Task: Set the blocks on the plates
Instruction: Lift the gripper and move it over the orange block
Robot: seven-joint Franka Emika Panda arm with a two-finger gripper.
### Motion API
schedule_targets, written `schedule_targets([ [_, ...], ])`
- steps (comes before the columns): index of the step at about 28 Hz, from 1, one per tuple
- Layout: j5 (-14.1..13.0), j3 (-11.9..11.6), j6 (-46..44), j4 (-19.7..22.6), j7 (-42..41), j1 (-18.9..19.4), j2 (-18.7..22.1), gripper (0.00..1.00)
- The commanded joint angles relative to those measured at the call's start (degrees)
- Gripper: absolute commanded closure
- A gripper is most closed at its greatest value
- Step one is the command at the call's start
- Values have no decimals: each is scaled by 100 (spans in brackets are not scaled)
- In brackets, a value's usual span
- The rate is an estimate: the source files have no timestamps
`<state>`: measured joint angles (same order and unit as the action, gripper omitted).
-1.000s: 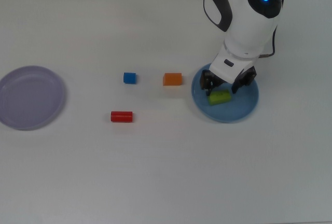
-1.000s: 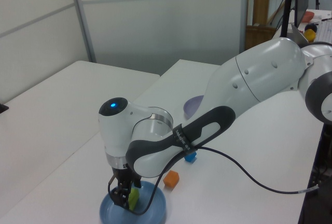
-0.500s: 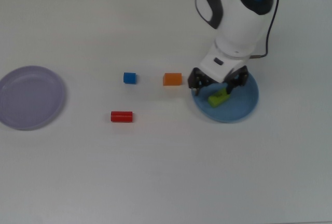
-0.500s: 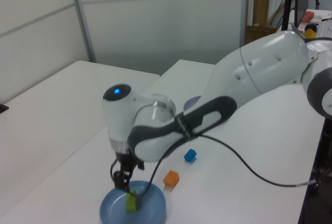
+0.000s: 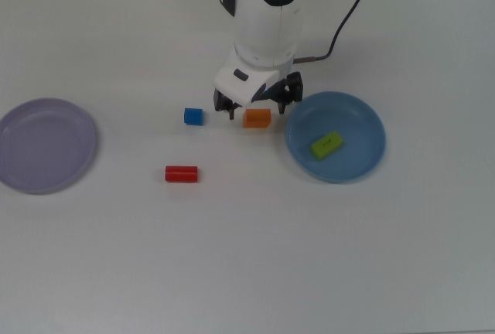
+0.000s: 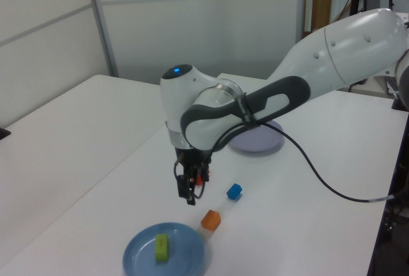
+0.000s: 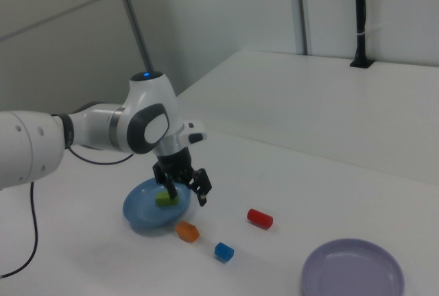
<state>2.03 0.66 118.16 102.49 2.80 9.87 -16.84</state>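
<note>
Hovering wide-spread and empty, the gripper (image 5: 258, 104) is hanging just above the orange block (image 5: 257, 118), beside the blue plate (image 5: 363, 117).

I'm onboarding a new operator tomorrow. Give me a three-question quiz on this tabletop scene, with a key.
1. True or false: the lime-green block lies on the blue plate.
2. How many blocks lie on the lavender plate?
3. In the top view, the gripper hangs nearest which block: A) red cylinder, B) orange block, C) blue cube?

Key: 1 true; 2 none; 3 B.
</note>
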Motion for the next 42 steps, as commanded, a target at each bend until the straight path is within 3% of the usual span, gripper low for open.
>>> schedule_targets([
  [1,-27,-14,663,1123,-157,50,585,0],
  [10,34,-14,1200,1414,-166,-135,532,0],
  [17,96,-5,1701,1756,-148,-64,515,0],
  [28,175,-5,1842,1774,-86,103,304,1],
  [29,175,-5,1851,1783,-86,103,304,8],
  [30,175,-5,1860,1774,-86,94,286,30],
  [32,175,-5,1868,1774,-86,94,242,47],
  [34,184,-5,1877,1757,-86,94,234,57],
  [39,184,-5,1956,1704,-86,59,225,60],
  [40,184,-5,1965,1695,-86,50,225,66],
  [42,184,-14,1965,1686,-95,41,233,68],
])
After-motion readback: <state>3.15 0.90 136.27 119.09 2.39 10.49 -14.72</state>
